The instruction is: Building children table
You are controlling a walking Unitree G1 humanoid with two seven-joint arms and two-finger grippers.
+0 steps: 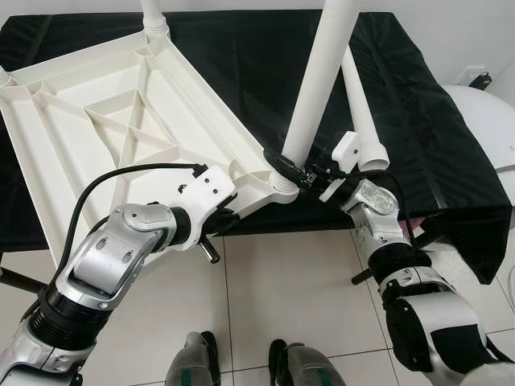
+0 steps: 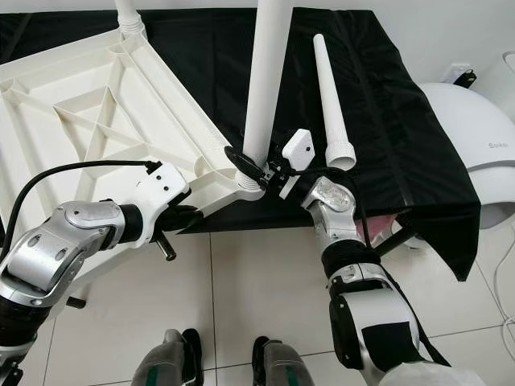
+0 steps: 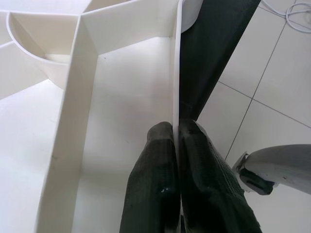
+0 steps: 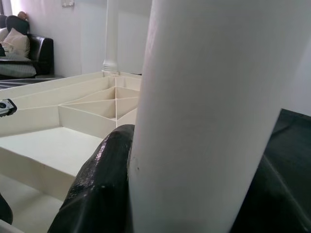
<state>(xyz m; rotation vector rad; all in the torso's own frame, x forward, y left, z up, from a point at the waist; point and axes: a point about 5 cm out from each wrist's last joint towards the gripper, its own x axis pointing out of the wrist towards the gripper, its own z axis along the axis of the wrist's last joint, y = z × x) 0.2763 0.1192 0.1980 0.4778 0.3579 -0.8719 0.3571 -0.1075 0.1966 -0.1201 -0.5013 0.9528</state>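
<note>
The white ribbed tabletop (image 1: pixel 121 121) lies upside down on a black cloth (image 1: pixel 257 64), its near corner hanging past the edge. My left gripper (image 1: pixel 224 219) is shut on the tabletop's rim (image 3: pixel 176 73), one black finger on each side of the thin wall. A white leg (image 1: pixel 318 80) stands upright in the near corner socket (image 1: pixel 283 189). My right gripper (image 1: pixel 283 165) is shut on this leg just above the socket, with one finger (image 4: pixel 102 184) against the leg (image 4: pixel 209 111). Another leg (image 1: pixel 153 16) stands in the far corner. A loose leg (image 1: pixel 362 112) lies on the cloth.
A white domed object (image 1: pixel 483 137) sits at the right beyond the cloth. Tiled floor (image 1: pixel 290 281) lies below the table edge, with my feet (image 1: pixel 193 362) on it. A dark sofa (image 4: pixel 29 53) stands far behind.
</note>
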